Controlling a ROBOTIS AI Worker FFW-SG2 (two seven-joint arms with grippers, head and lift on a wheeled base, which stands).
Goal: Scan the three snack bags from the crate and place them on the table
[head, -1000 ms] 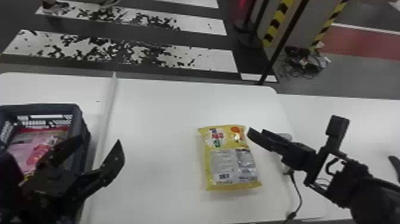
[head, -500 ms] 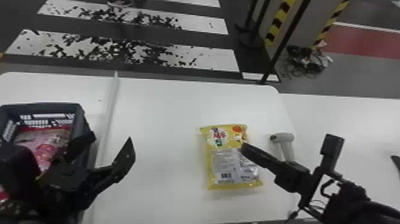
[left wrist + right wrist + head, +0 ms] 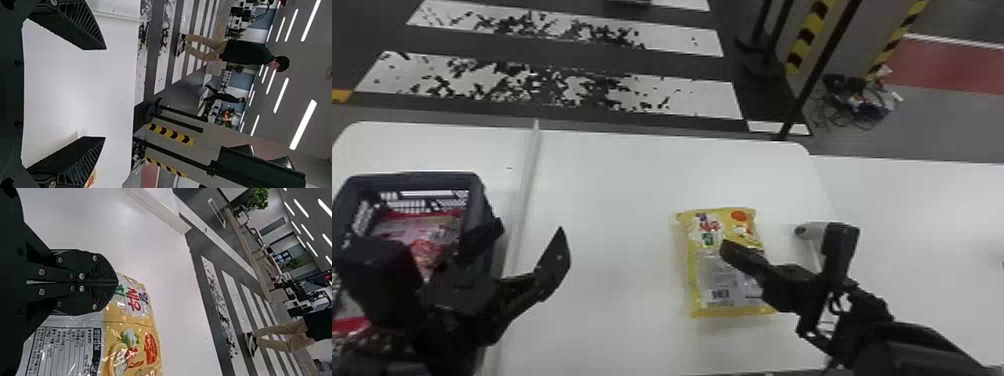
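Right gripper (image 3: 727,247): fingers pressed together, nothing between them; tips over the yellow bag, contact can't be told.
Left gripper (image 3: 530,228): fingers spread wide, empty; one finger in front of the crate's side wall, the other over the table past the rail.
Yellow snack bag (image 3: 699,260): flat on the table, grey label panel and barcode up, picture end away from the robot; partly hidden by the right gripper.
Scanner (image 3: 809,231): pale grey, handheld type, on the table just right of the yellow bag; handle partly behind the right gripper.
Crate (image 3: 482,192): dark, slotted walls, at the robot's left, partly behind the left arm.
Crate contents: red-and-pink snack packaging (image 3: 427,247) inside; count unclear, left arm in the way.
Rail (image 3: 529,170): whitish strip running front to back between crate and yellow bag.
Table (image 3: 612,190): white top.
Floor (image 3: 532,45): dark with worn white stripes, past the table's far edge.
Cables (image 3: 862,107): tangled heap on the floor, far right.
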